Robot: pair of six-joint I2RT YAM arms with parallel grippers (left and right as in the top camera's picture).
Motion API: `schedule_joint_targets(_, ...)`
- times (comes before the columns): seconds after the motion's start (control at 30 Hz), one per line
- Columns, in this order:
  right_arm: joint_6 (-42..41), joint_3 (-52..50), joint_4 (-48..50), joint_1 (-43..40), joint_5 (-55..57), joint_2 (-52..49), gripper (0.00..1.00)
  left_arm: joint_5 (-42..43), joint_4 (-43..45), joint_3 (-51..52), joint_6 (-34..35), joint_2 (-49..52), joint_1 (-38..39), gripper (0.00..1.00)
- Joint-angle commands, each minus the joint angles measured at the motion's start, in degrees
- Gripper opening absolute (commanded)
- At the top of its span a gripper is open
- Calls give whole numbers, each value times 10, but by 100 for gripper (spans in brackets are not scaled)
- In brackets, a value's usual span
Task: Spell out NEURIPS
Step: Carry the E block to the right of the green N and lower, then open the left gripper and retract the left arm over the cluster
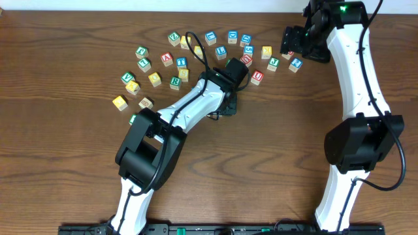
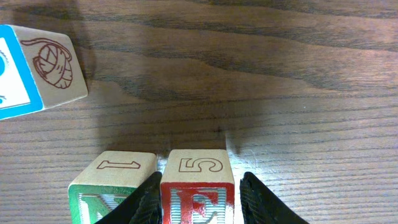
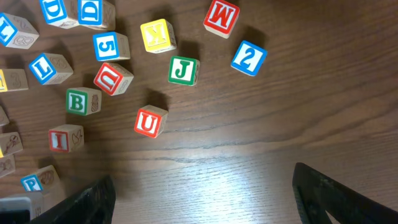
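In the left wrist view a red E cube [image 2: 198, 200] sits on the table between my left gripper's [image 2: 200, 186] fingers, right beside a green N cube [image 2: 93, 202]. The left finger touches the E; the right finger [image 2: 258, 199] stands a little off it, so the jaws are slightly open. My right gripper [image 3: 205, 199] hovers wide open over bare wood near the back right [image 1: 290, 40]. Ahead of it lie a red U cube [image 3: 148, 121], a second, tilted red U [image 3: 113, 78], a red I cube [image 3: 65, 138] and a blue P cube [image 3: 38, 180].
Several other letter cubes lie in an arc across the far middle of the table [image 1: 196, 52], among them a green J [image 3: 183, 70], a blue 2 [image 3: 249, 58] and a red M [image 3: 221, 15]. A blue-faced cube [image 2: 28, 68] lies left of my left gripper.
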State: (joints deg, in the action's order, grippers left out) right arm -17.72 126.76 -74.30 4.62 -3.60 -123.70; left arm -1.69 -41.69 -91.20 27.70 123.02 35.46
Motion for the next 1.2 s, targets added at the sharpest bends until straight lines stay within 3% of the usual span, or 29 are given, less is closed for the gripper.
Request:
schedule_joint_targets(0.0, 7, 6, -1, 0, 5, 9, 86, -9, 2, 2, 7, 10, -2, 40)
schedule_joint_targets(0.33, 7, 6, -1, 0, 5, 9, 87, -9, -6, -11, -2, -14, -5, 40)
schedule_joint_targets(0.73, 6, 6, 0, 0, 5, 9, 87, -9, -10, -16, -41, -115, -13, 41)
schedule_joint_targets(1.17, 6, 6, 19, 35, 4, 8, 88, -9, -63, -16, -98, -212, -122, 40)
